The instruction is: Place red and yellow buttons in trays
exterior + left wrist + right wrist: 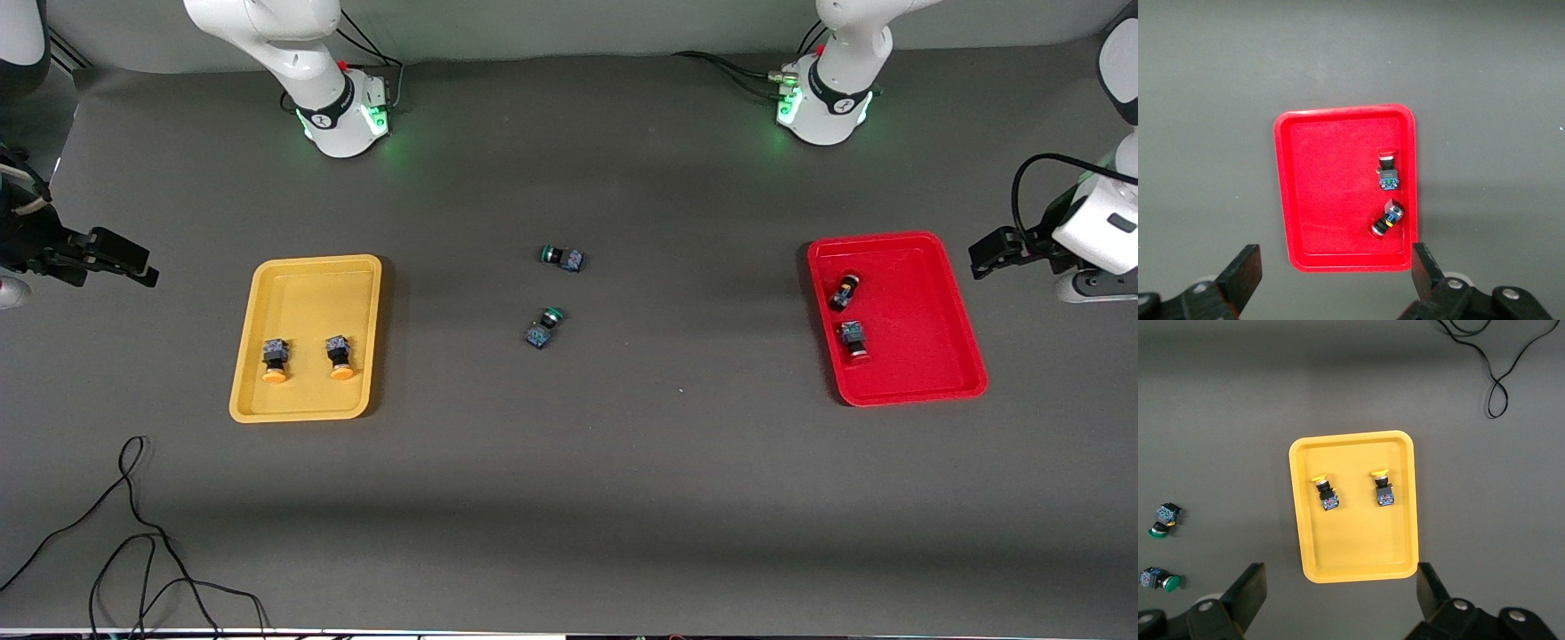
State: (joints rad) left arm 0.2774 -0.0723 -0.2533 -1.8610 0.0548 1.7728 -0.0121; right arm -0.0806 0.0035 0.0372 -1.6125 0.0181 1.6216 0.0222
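Four sorted: two orange-capped dark switch buttons (1327, 492) in the shallow yellow plastic tray (1298, 520) under my right pincer (1341, 597); two red-capped buttons (1387, 175) in the red plastic tray (1288, 200) under my left pincer (1337, 280).
Pincers: both wide open, holding nothing.
Risk: grabbing the green-capped switches (562, 257) lying loose on the dark bench (569, 498) would spoil the sort.

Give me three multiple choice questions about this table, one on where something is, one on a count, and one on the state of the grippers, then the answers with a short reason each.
1. Where do the two green-capped buttons lie?
A. in the yellow tray
B. on the bare table between the trays
C. in the red tray

2. How many buttons lie in the yellow tray?
A. none
B. two
C. four

3. How are the grippers?
A. both open, holding nothing
B. left shut on a button
C. right shut on a tray

Answers:
1 B: the green-capped buttons lie on the table.
2 B: two yellow buttons sit in the yellow tray.
3 A: left gripper and right gripper are spread, empty.
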